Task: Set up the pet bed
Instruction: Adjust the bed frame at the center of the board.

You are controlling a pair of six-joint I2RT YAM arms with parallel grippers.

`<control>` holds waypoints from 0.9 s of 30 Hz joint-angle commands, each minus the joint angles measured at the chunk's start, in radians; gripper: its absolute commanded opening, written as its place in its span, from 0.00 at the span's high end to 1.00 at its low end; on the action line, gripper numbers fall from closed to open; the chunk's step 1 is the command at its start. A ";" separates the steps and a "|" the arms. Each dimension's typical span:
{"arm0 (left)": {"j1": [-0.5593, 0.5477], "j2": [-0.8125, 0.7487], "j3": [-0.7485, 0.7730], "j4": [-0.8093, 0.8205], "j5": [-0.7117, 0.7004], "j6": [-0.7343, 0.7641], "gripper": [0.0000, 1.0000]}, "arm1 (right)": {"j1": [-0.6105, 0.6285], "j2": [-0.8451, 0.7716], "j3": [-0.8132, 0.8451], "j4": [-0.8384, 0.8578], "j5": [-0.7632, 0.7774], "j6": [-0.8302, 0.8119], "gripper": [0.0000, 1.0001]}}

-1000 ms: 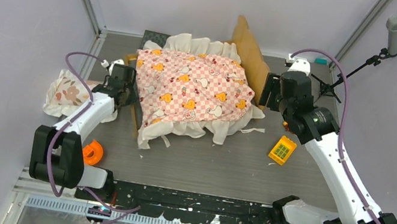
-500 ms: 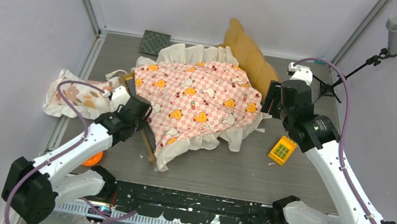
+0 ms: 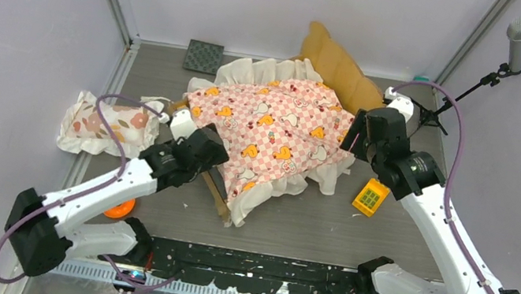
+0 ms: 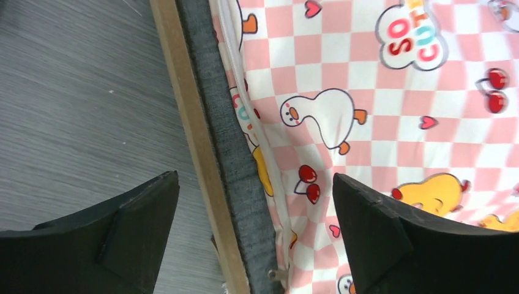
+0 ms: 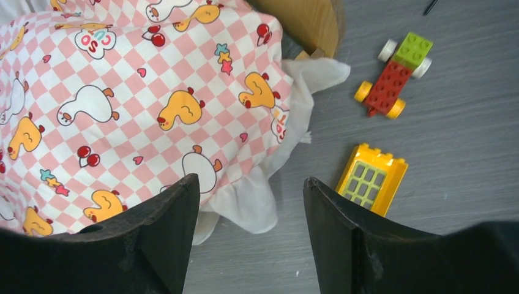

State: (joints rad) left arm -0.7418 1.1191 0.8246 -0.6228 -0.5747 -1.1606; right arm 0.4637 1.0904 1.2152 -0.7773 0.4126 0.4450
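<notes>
Grey woodgrain tabletop [image 3: 385, 240], pale lilac walls [image 3: 16, 10]

The pet bed [image 3: 335, 64] is tan wood with a dark grey mattress panel. The sheet [image 3: 276, 130] is pink-and-white check printed with yellow ducks, white geese and red cherries, with a white ruffle. The pillow [image 3: 105, 125] is cream with reddish-brown flowers. The toy brick [image 3: 370, 197] is yellow with a green grid. The toy car [image 5: 395, 76] is red and lime, with yellow and white wheels. My left gripper [image 4: 254, 184] and right gripper [image 5: 251, 184] are black, and the tabletop [image 3: 292, 224] is streaky grey.
</notes>
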 commanded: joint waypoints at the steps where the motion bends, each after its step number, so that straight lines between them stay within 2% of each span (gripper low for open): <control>1: -0.001 -0.163 0.023 -0.063 -0.077 0.069 0.00 | 0.019 -0.035 -0.016 -0.050 -0.064 0.231 0.33; 5: -0.001 -0.272 0.073 -0.113 -0.145 0.179 0.00 | 0.131 -0.055 -0.124 -0.020 -0.026 0.447 0.31; 10: 0.002 -0.298 0.153 -0.174 -0.205 0.289 0.00 | 0.265 -0.061 -0.247 0.090 0.064 0.674 0.29; 27: 0.004 -0.371 0.124 -0.175 -0.174 0.356 0.00 | 0.281 0.153 -0.286 0.252 0.042 0.743 0.29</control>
State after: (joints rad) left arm -0.7410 0.7628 0.9569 -0.7876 -0.7300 -0.8284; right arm 0.7395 1.2091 0.9318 -0.5957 0.4213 1.1564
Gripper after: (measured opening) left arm 0.996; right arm 0.713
